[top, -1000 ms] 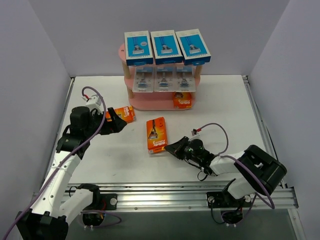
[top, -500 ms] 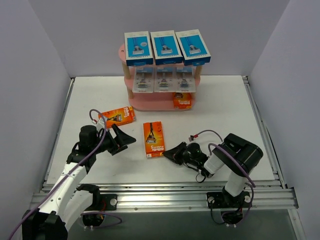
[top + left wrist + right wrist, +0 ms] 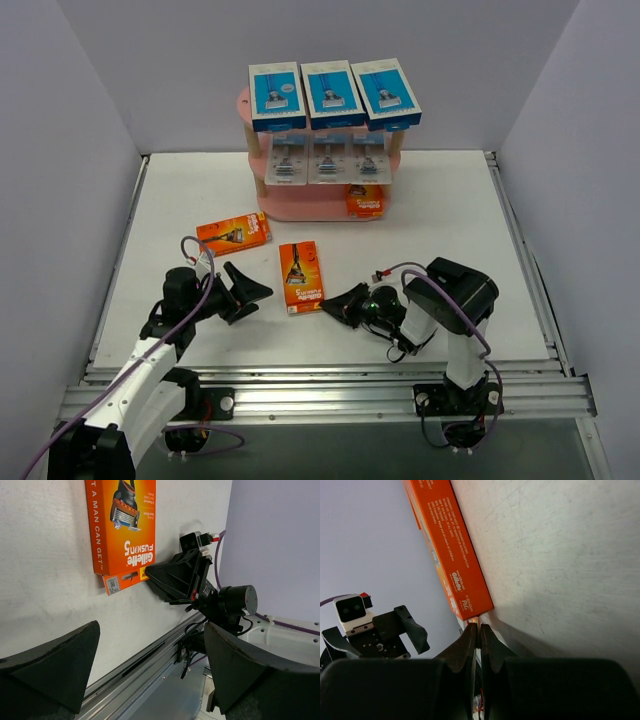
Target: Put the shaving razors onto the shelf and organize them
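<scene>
Our right gripper (image 3: pixel 327 303), jaws pressed together, touches the near corner of an orange card (image 3: pixel 301 277) lying flat on the tabletop (image 3: pixel 450 220). A push there could spin the card away from our wide-open left gripper (image 3: pixel 250 298) rather than toward it. A second card (image 3: pixel 233 233) lies beyond, nearer the shelf (image 3: pixel 300 207).

top external: high behind the arm bases (image 3: pixel 455 398), looking down on the whole table (image 3: pixel 450 220) | left wrist: low, near tabletop, facing right gripper (image 3: pixel 147 570) | right wrist: lower, closer, facing left gripper (image 3: pixel 377 632) | shared by all: central orange card (image 3: pixel 300 277)
</scene>
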You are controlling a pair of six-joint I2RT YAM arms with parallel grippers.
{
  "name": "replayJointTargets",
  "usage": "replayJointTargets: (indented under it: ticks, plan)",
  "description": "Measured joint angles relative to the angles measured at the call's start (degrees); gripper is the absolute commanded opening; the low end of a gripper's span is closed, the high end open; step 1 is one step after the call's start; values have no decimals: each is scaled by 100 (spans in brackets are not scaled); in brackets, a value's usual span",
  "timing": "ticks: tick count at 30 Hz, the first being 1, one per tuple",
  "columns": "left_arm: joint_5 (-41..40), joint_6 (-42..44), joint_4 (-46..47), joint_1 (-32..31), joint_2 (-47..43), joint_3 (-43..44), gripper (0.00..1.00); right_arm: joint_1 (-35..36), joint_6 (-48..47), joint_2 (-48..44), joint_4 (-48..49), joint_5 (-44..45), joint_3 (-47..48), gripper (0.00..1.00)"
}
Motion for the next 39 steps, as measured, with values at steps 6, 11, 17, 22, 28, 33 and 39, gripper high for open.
replayJointTargets:
  ticks: [6,11,17,22,28,33,39]
  plan:
    - [4,0,168,-4,0,-70,94,11,11,-98,-160,-4,31,0]
    - [11,-11,337,-37,2,-249,94,105,-46,-592,-732,-11,72,0]
    - [15,-70,382,-81,2,-341,94,332,-356,-1440,-1150,-24,463,0]
    - [17,-109,411,-81,-24,-341,94,391,-564,-1792,-1104,-24,662,0]
    - [20,-195,544,-92,-94,-411,94,413,-483,-1355,-1161,-31,579,0]
    - [33,-308,673,-133,-76,-586,94,431,-354,-925,-1252,-68,579,0]
    - [35,-321,673,-151,-83,-601,94,428,-267,-573,-1139,-68,514,0]
